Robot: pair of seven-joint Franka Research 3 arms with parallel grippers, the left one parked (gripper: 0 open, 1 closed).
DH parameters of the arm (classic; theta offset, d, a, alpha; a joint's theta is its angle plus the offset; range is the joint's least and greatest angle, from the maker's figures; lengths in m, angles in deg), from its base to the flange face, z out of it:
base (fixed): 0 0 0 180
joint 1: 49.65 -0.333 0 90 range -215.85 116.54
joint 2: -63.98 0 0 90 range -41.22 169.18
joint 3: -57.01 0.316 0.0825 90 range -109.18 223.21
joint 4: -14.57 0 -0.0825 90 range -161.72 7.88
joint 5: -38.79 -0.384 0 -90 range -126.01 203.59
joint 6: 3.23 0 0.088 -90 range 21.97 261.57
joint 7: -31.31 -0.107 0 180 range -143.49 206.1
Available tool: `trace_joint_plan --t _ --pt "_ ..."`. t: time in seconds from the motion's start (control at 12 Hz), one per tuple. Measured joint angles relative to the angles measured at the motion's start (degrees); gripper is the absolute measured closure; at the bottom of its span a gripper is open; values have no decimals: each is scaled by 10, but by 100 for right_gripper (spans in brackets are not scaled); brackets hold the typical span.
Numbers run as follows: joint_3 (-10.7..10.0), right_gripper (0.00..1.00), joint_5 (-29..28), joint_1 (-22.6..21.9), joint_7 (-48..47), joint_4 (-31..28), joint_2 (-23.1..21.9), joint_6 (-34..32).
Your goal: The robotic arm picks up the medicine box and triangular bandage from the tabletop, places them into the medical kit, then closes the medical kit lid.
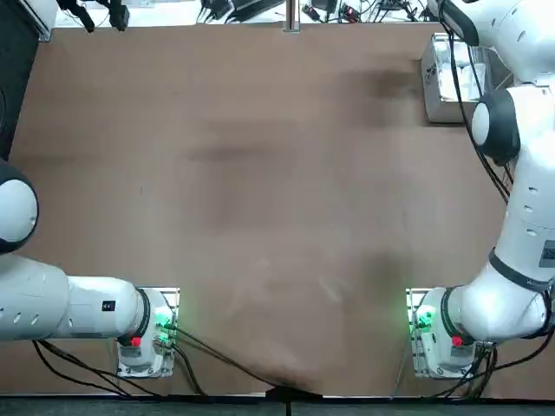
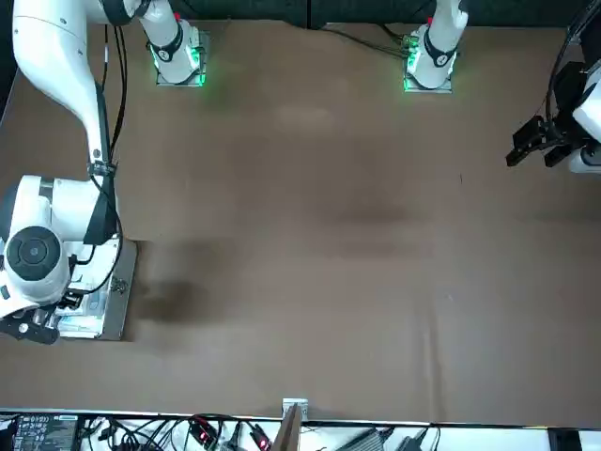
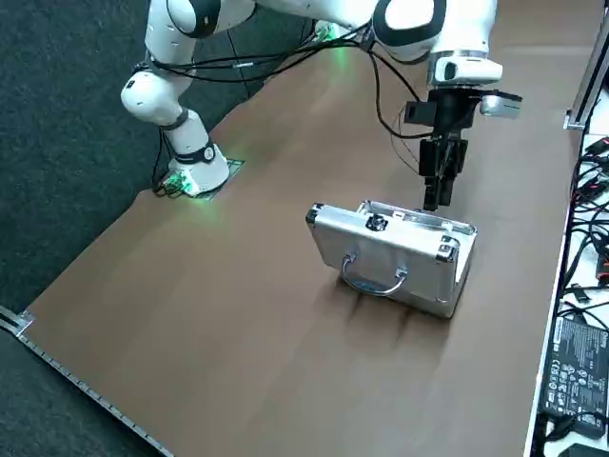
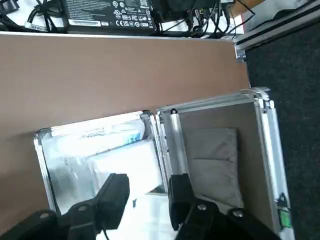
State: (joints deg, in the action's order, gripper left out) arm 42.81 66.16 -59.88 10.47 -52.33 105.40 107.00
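Observation:
The medical kit [image 3: 390, 252] sits at the far right corner of the table [image 1: 436, 87], under my right arm. Its lid [image 3: 381, 259] stands upright, with the slim handle [image 3: 373, 282] on its outer face. In the wrist view the base [image 4: 42, 165] holds a clear-wrapped white packet, the triangular bandage [image 4: 80, 142], and a flat white medicine box [image 4: 127, 162] partly over it. My right gripper [image 4: 147, 182] hangs just above the open base [image 3: 436, 195], fingers pointing down. It is open, with nothing between the fingers.
The lid's inside [image 4: 215, 150] has a grey pocket. The table's far edge runs just past the kit, with a black power brick [image 4: 107, 15] and cables beyond it. A wide stretch of brown tabletop [image 1: 260, 191] lies to the left of the kit.

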Motion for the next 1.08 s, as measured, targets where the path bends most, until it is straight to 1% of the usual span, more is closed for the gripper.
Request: trace_joint_plan --t 0.17,0.33,0.5,0.58,0.67,0.75,0.83,0.92,1.0,1.08 --pt "-1 48 -11 3 22 2 -14 -12" --pt "-4 48 -41 12 80 3 -33 -34" --pt "-6 50 -58 28 141 3 -51 -54" --pt "-6 53 -63 36 164 3 -60 -63" --pt "-7 66 -67 44 184 3 -68 -70" --pt "-7 75 -68 50 200 3 -75 -76" --pt "-7 75 -68 56 217 3 -80 -81" --pt "-7 81 -68 62 233 3 -84 -84" --pt "-8 81 -68 69 248 3 -87 -85" --pt "-8 86 -68 78 264 3 -90 -85"
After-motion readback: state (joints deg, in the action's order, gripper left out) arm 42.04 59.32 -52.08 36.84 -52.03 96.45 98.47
